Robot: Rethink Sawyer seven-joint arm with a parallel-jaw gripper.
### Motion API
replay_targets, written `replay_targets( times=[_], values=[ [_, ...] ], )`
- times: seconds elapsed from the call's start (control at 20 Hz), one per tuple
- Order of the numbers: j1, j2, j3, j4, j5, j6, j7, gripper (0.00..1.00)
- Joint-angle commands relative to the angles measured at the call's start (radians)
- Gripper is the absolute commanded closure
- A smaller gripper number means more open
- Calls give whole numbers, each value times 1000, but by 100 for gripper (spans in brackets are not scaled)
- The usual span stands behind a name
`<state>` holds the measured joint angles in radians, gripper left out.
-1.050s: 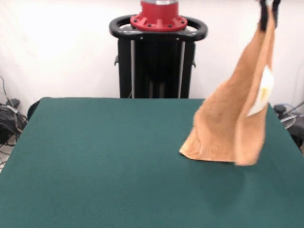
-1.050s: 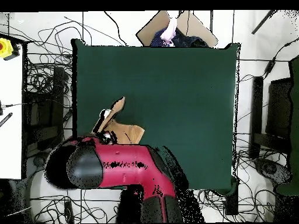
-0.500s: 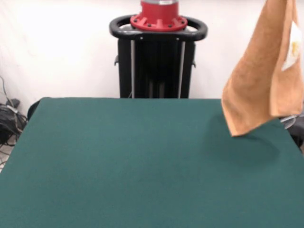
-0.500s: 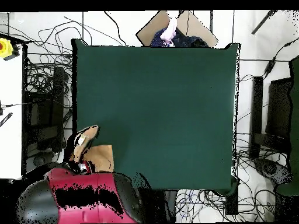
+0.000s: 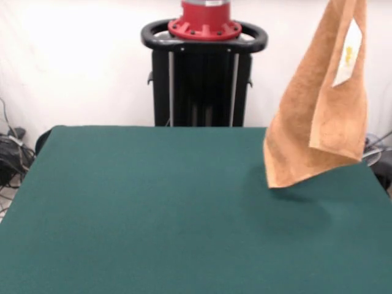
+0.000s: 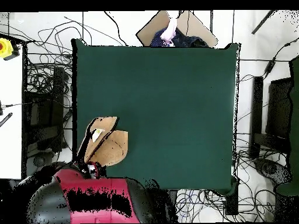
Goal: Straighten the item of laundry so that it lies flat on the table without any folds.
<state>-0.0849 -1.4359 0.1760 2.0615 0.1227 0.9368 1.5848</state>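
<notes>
The item of laundry (image 5: 318, 122), an orange-tan towel, hangs folded in the air above the right far part of the green table (image 5: 153, 208). Its lowest corner floats clear of the felt, and its white label (image 5: 348, 52) faces the camera. The towel's top runs out of the front view, so the gripper is hidden there. From overhead, the towel (image 6: 108, 146) hangs over the table's (image 6: 175, 87) lower left corner. My gripper (image 6: 92, 168) is at the towel's upper end, mostly covered by the red arm (image 6: 96, 201), and shut on the cloth.
The black pedestal (image 5: 204, 67) stands behind the table's far edge. Cables (image 5: 12, 153) lie on the floor at the left. Overhead, a cardboard box (image 6: 187, 26) sits past the table's top edge and a white bench (image 6: 10, 105) runs along the left.
One second ago the towel's lower edge touched the table. It was lifted clear and swung right, and has now swung slightly back left. The arm drew back toward the base.
</notes>
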Motion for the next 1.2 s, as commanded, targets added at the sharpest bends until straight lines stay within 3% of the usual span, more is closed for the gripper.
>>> replay_targets(
  times=[0.05, 0.85, 1.2],
  values=[
    [-42, 9, -50, 24, -27, 32, 130, 100],
    [-209, 80, 27, -138, -159, 65, -93, 100],
    [-318, 176, 111, -258, -190, 103, -218, 100]
  ],
)
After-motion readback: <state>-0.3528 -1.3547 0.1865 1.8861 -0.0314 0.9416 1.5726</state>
